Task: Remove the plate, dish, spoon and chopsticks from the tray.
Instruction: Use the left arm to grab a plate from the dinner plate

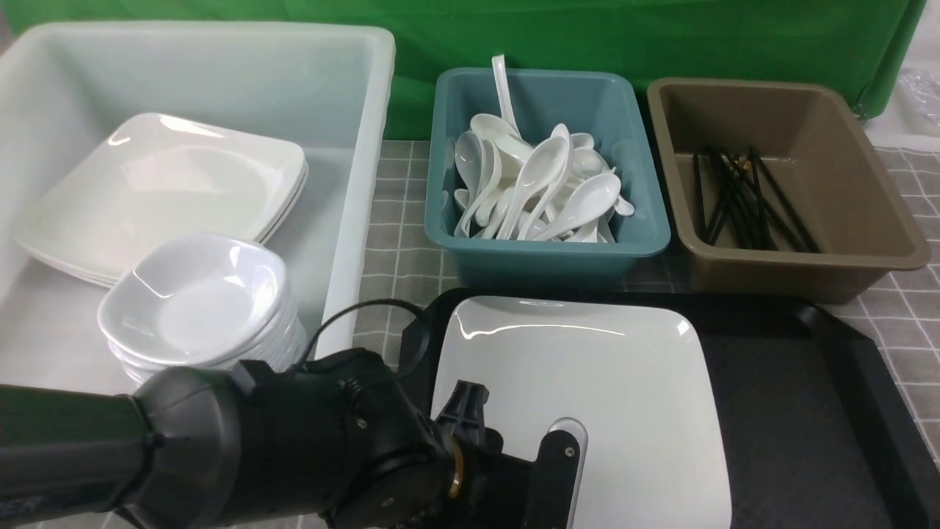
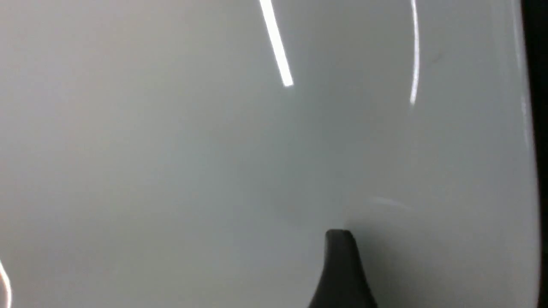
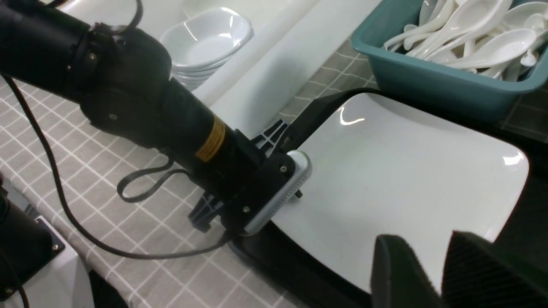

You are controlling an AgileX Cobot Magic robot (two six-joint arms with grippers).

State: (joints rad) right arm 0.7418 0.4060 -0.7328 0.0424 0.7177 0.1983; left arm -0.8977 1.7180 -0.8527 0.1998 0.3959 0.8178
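Three of the four things look done to me, with just the big plate (image 1: 631, 382) left on the tray (image 1: 778, 411). No dish, spoon or chopsticks that I can spot on the visible part of the tray. Out past the left gripper (image 2: 342, 265) there's a teal tub (image 1: 536, 253) full of white spoons, a brown tub (image 1: 800, 283) with black chopsticks, and, over on its left, a white bin (image 1: 356, 191) holding stacked dishes (image 1: 194, 308) and plates (image 1: 169, 176). Can't tell which of those came off this tray, though.

The left hand is spread wide, one finger showing over the plate's surface, the plate right under it near one edge. Doesn't look gripped yet. The right hand's fingers (image 3: 400, 265) are parted a bit, nothing between them that I can see. So what remains, I'd guess, is pinching the plate's rim and getting it into the white bin.
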